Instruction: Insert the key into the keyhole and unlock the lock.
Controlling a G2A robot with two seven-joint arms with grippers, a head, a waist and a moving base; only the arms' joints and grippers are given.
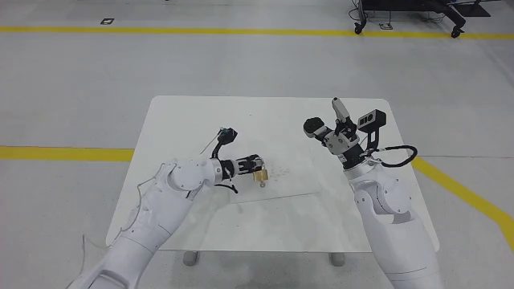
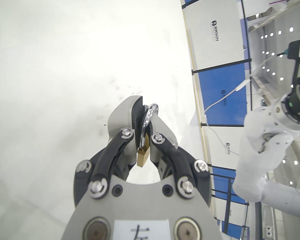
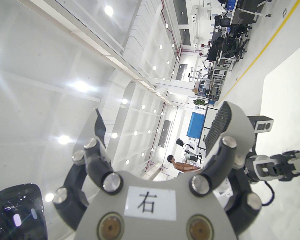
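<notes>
Brass lock [image 2: 143,154] hangs pinched in our left tool [image 2: 146,111] while our right tool [image 3: 161,112] gapes empty, so we judge that turning the key comes next.

White arms [image 1: 183,179] end in grey fingers [image 2: 120,118] with black pads [image 3: 215,128].

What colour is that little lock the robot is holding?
The lock is brass-gold with a shiny silver shackle, clearest in the left wrist view.
</notes>
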